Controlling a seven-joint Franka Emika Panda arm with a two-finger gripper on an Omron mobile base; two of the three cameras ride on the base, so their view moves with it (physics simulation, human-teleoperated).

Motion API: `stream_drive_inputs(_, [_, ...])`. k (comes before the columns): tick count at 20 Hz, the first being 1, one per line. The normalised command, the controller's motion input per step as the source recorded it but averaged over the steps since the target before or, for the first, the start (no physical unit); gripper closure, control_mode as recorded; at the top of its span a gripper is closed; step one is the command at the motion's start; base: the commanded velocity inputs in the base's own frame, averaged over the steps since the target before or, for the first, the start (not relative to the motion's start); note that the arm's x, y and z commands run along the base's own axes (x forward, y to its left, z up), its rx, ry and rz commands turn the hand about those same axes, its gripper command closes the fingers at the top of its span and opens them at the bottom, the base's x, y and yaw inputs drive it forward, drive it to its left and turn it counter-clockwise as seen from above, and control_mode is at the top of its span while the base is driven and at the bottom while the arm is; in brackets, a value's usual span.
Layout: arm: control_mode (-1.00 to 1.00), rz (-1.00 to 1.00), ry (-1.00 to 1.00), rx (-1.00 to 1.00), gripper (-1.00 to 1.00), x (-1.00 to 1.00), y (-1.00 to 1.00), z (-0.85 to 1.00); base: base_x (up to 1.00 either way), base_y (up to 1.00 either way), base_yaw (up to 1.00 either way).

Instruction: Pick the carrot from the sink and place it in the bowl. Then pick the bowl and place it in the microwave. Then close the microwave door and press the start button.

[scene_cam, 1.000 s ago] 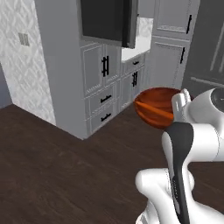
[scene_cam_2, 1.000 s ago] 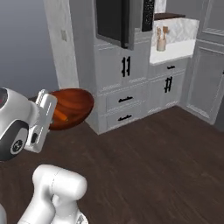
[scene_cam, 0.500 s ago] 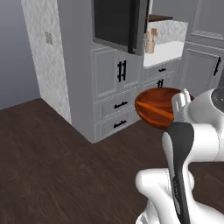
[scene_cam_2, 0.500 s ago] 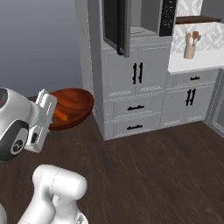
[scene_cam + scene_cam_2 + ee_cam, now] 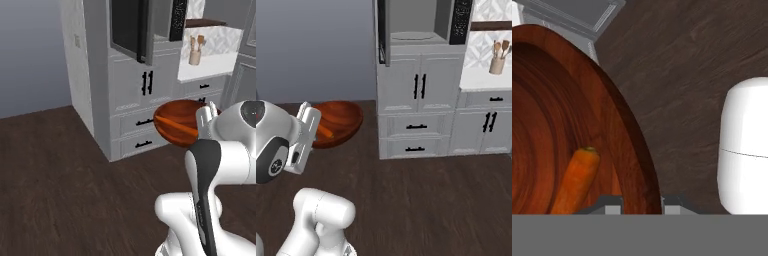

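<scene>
Bowl (image 5: 179, 122) held up off the dark wood floor (image 5: 60, 175) at the arm's hand, carrot (image 5: 176, 126) lying across inside it. Microwave door (image 5: 131, 27) open above the grey cabinets (image 5: 137, 105), w/ utensil jar (image 5: 195, 56) on the white counter (image 5: 207, 70) to the right.

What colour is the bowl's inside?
Glossy reddish-brown wood grain, clearest in the hand view: bowl.

I saw the bowl (image 5: 181, 122), glossy reddish-brown wood, held up in the air above the dark floor, short of the microwave (image 5: 421, 22). The carrot (image 5: 576, 180) lay inside it, against the inner wall. The microwave door (image 5: 131, 27) stood swung open, showing the light grey interior.
</scene>
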Motion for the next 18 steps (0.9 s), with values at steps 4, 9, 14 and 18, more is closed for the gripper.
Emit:
stream_drive_inputs(4, [1.00, 0.00, 0.00, 0.00, 1.00, 0.00, 0.00, 0.00, -0.08, -1.00, 0.38])
stream_drive_inputs(9, [1.00, 0.00, 0.00, 0.00, 1.00, 0.00, 0.00, 0.00, 0.00, -1.00, 0.24])
stream_drive_inputs(14, [1.00, 0.00, 0.00, 0.00, 1.00, 0.00, 0.00, 0.00, 0.06, -1.00, 0.27])
stream_drive_inputs(18, [1.00, 0.00, 0.00, 0.00, 1.00, 0.00, 0.00, 0.00, 0.37, -1.00, 0.37])
